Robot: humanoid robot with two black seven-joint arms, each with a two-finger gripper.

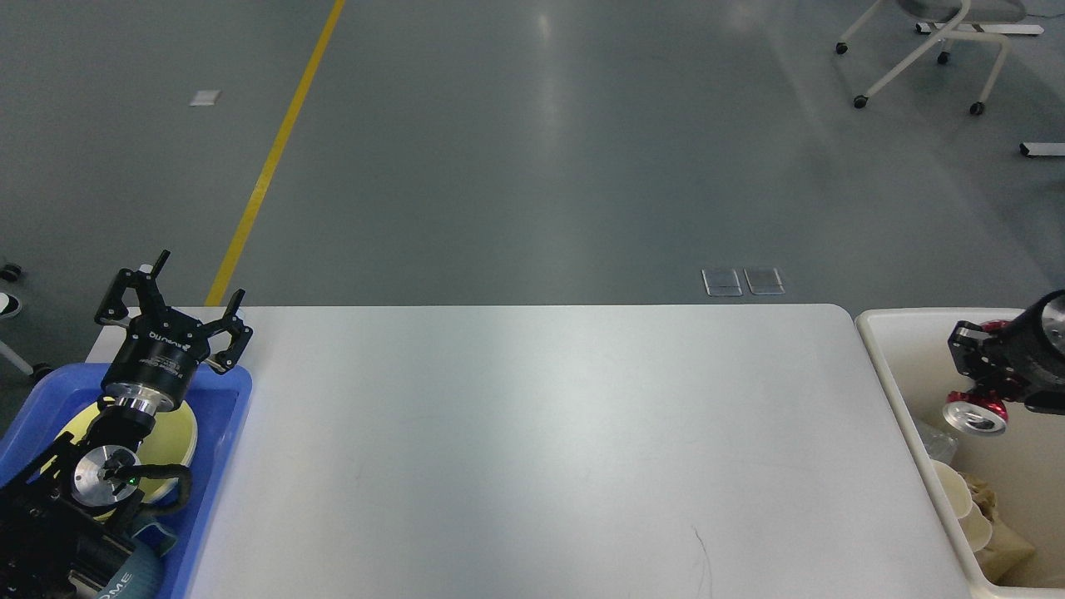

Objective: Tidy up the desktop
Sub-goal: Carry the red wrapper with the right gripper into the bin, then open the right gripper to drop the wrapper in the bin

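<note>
- the worktop (549, 449) fills the middle of the head view: a large, smooth white rectangle with rounded far corners, its long axis running left to right. a faint dark hairline mark (703, 553) shows on its near right part, perhaps a scratch or a strand; the view is too coarse to say.
- nothing else appears to stand on its surface, so the tidying looks close to finished, judging from this view alone.
- the left end effector (193, 306) hangs over the far end of a blue plastic tray (237, 408) at the left edge of the worktop. its two black fingers are spread wide and hold nothing.
- in the tray, under the left arm, lie pale yellow round plates (170, 441), smooth and matte.
- the right end effector (969, 366) sits over a cream plastic bin (894, 391) just right of the worktop. it is dark and partly cut by the frame edge, with its fingers closed on a red metal can.
- paper cups (961, 503) and crumpled brownish paper (1003, 532) lie in the bin's near part.
- the worktop lies to the right of the left end effector and to the left of the right one; each arm is about equally near its own end of it.
</note>
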